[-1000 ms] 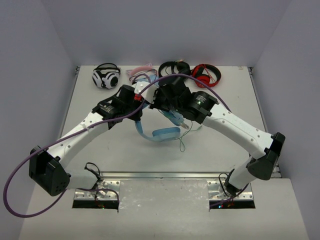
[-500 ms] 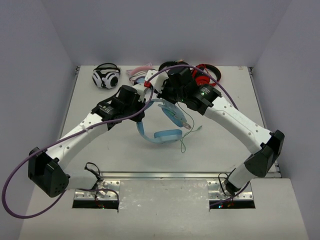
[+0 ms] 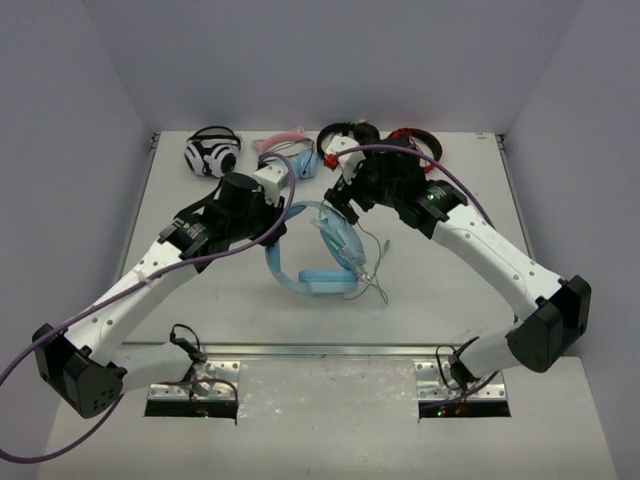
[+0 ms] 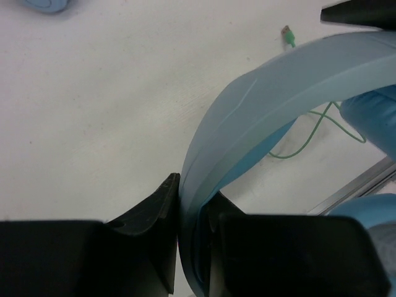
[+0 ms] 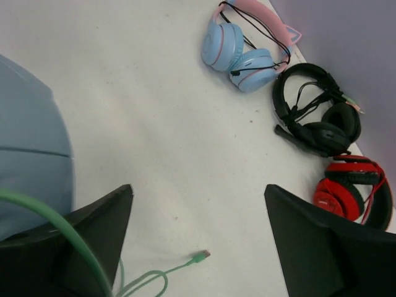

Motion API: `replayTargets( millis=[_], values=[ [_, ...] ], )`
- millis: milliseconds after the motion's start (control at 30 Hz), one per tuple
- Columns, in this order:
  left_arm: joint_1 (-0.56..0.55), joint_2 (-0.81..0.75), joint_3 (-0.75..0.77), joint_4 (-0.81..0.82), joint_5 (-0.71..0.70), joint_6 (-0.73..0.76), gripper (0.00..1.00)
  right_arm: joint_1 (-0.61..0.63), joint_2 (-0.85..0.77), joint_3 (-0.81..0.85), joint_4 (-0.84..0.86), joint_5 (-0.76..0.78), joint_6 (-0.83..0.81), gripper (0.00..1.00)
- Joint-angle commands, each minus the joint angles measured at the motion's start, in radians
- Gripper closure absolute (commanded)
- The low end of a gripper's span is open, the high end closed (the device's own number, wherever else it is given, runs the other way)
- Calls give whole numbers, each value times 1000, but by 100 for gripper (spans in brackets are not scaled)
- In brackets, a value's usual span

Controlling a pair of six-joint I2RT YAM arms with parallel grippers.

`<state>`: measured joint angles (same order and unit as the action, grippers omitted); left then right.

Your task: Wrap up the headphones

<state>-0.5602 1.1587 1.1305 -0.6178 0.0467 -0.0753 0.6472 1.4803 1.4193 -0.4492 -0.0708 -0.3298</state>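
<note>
The light-blue headphones [image 3: 278,268] are held up over mid-table, their ear cups [image 3: 327,281] toward the near side. My left gripper [image 3: 287,211] is shut on the plain blue headband [image 4: 278,80], which runs between its fingers [image 4: 154,210]. The pale-green cable [image 3: 377,268] trails loose to the right of the cups, its plug [image 5: 202,254] lying on the table. My right gripper [image 5: 198,189] hangs open just beyond the headphones with nothing between its fingers. A strand of cable [image 5: 37,213] crosses its left finger, next to one blue ear cup [image 5: 31,142].
Along the back edge lie a white-and-black pair [image 3: 212,153], a small blue pair with a pink cat-ear band [image 5: 244,52], a black pair [image 5: 315,111] and a red pair [image 5: 352,192]. A purple hose [image 3: 200,258] loops over both arms.
My right gripper has opened, let go of the cable and drawn back to the right. The headphones have shifted a little nearer, still held by the left gripper.
</note>
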Motion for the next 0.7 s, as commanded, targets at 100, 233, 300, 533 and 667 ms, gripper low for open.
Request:
replayTargets(
  millis=[100,233,300,533,667],
  values=[
    [-12,-94,120,102,24,-80,100,-104,-143,-271,373,-368,250,1],
    [-10,-120,184,54,-10,-118,100,-126,-126,-356,567,-539,402,1],
    [-12,-119,222,24,-56,-145,100,-127,-95,-390,662,-564,437,5],
    [-10,-131,376,-33,-197,-233,100,-126,12,-424,862,-670,570,17],
    [-10,-123,491,-43,-255,-326,100,-119,93,-413,966,-713,655,30]
  ],
)
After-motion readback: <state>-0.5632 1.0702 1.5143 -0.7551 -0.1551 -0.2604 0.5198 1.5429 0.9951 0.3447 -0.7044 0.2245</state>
